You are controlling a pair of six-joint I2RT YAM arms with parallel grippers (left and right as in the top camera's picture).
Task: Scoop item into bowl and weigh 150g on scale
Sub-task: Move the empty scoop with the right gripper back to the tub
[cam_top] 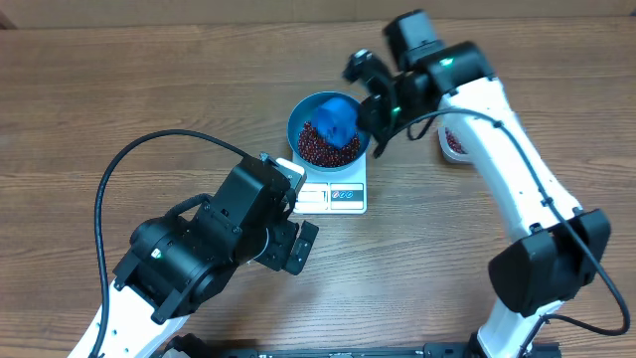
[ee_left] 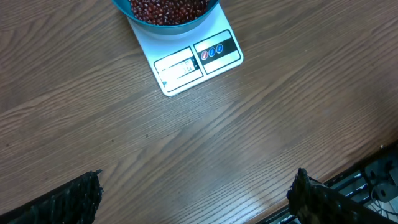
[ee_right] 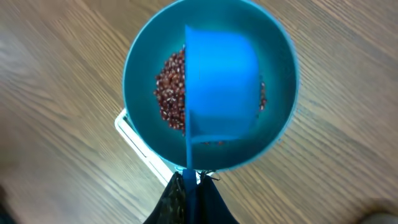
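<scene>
The blue bowl [cam_top: 304, 112] sits on the white scale [cam_top: 338, 194] at mid-table, with a heap of dark red-brown beans [cam_top: 316, 145] inside. My right gripper [ee_right: 191, 182] is shut on the handle of a small blue scoop [ee_right: 221, 93], which hangs tipped over the bowl [ee_right: 140, 68] and hides part of the beans [ee_right: 170, 93]. The scoop [cam_top: 338, 116] shows over the bowl's middle and far part from overhead. My left gripper [ee_left: 198, 186] stands wide open and empty above bare wood, nearer than the scale [ee_left: 186, 65], whose display faces it. The bowl's [ee_left: 208, 10] near rim and beans [ee_left: 166, 9] show at the top.
A small container holding more beans [cam_top: 454, 142] sits at the right, partly hidden behind the right arm. A black cable [cam_top: 129, 164] loops over the wood left of the left arm. The table's near edge [ee_left: 360, 171] lies close to the left gripper.
</scene>
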